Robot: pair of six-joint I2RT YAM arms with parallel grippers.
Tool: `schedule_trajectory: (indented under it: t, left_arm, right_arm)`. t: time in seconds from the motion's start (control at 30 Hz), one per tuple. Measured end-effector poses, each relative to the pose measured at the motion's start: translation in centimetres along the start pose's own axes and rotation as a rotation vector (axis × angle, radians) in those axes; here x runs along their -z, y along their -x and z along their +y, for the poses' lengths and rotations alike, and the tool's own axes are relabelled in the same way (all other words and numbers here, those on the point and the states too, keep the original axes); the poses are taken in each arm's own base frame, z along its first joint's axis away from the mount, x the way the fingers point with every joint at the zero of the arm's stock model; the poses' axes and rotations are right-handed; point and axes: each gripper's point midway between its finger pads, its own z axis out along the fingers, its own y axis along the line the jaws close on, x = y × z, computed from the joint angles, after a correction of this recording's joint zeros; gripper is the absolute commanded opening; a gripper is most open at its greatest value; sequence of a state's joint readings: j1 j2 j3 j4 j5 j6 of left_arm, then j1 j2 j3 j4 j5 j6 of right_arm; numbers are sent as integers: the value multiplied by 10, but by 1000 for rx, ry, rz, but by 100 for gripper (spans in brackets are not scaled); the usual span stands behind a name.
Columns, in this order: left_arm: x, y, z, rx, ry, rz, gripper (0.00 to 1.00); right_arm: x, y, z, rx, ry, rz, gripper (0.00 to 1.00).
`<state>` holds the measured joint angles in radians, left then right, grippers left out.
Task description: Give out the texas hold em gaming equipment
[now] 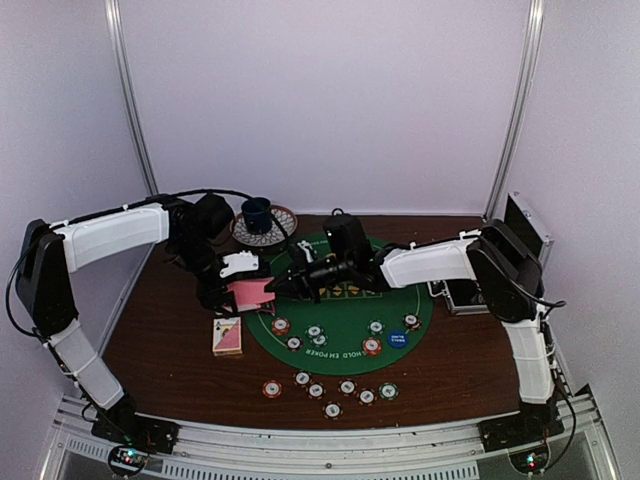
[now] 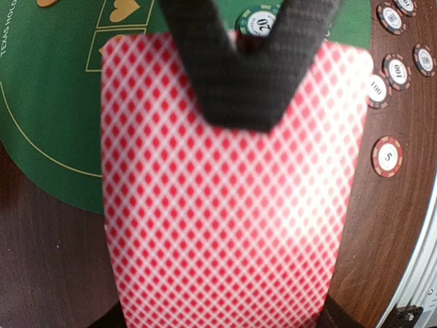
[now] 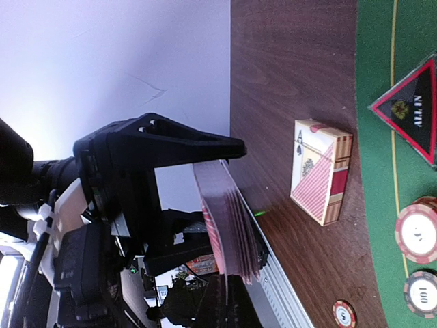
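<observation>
Pink-backed cards (image 2: pixel 232 225) pinched in left hand (image 1: pixel 246 287), forearm level; right hand (image 1: pixel 287 280) alongside, grip unclear

The table (image 1: pixel 170 340) is dark wood with a soft shine, and the green mat (image 2: pixel 54 102) on it looks like matt cloth — dull and soft. The pink-backed cards (image 2: pixel 232 219) are smooth paper (their box (image 3: pixel 321 171) looks like shiny card), and the right gripper (image 1: pixel 250 293) has a black finger (image 2: pixel 239 75) with a rough, bumpy weave. The chips (image 1: pixel 372 346) look like hard, shiny plastic — the near rail (image 1: pixel 330 445) is ribbed grey metal.
</observation>
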<state>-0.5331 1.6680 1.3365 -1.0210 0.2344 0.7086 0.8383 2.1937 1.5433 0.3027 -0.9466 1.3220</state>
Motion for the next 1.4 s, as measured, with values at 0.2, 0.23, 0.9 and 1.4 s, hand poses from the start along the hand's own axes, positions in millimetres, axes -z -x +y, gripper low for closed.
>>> schedule_trajectory:
  t: [0.2,0.23,0.9,1.4]
  left_arm:
    - [-1,-9,4,26,2,14,0]
    - [-1,-11,4,28,1,16,0]
    - [15,-22,-7,48,0,20,0]
    - [15,-20,-9,61,-11,9,0]
  right_arm:
    - [24,18,-8,-3,-19,-38,0]
    - [29,22,-8,-4,-21,-49,0]
    - [20,110,-52,43,-127,-119,0]
    - [-9,140,-113,50,-284,-159,43]
